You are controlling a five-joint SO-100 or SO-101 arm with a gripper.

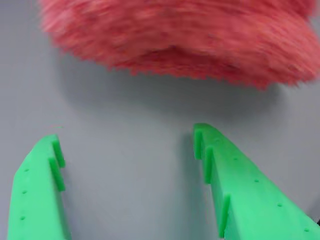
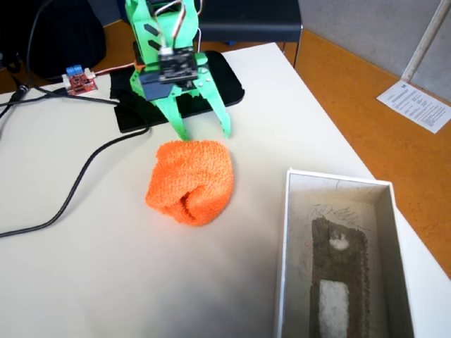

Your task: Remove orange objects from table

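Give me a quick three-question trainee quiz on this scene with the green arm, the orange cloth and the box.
1. True or false: the fingers are closed on the cloth.
2. In the fixed view, the box lies on which side of the cloth: A left, B right, C behind?
3. Fill in: the cloth rests on the ____.

Key:
1. False; the fingers are open, just behind the cloth, with nothing between them.
2. B.
3. Table; it is not in the box.

Lighting is even and bright; the orange cloth (image 1: 190, 40) appears motion-blurred, possibly defocused, in the wrist view, casting soft shadow beneath.
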